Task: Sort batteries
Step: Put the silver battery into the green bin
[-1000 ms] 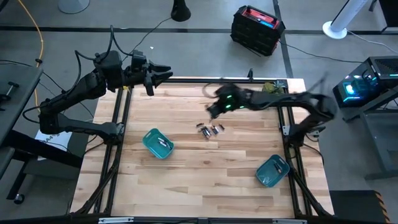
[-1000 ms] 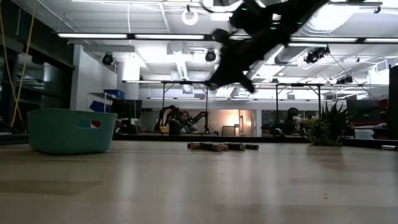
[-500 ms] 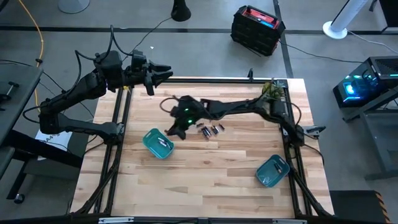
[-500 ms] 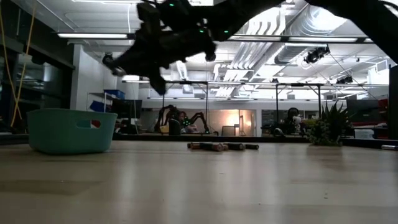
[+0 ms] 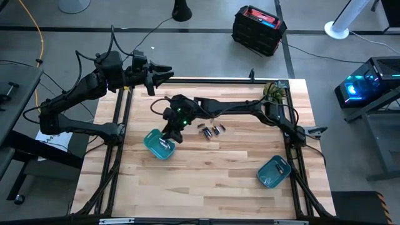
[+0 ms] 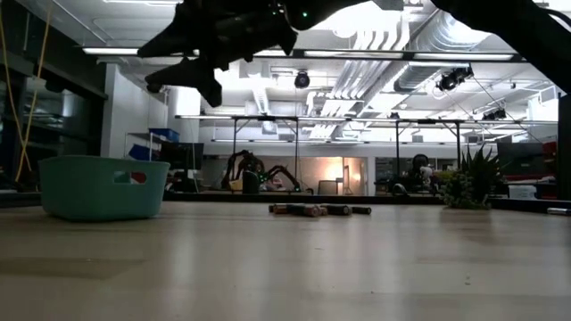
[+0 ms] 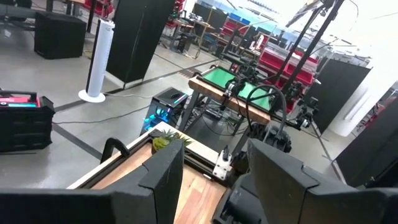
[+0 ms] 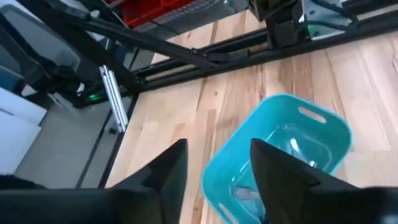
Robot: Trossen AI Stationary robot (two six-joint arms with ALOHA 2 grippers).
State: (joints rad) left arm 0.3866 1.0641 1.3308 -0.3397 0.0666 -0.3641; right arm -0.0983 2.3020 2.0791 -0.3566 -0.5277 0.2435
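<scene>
Batteries [image 5: 211, 130]: tiny dark-banded cylinders; clustered mid-table

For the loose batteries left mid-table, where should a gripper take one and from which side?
Take an outer cell of the batteries across its round body, coming straight down from above. They lie flat on the table in a tight cluster, so an end cell likely leaves finger room. The right gripper, open, hangs over the left teal bin.
</scene>
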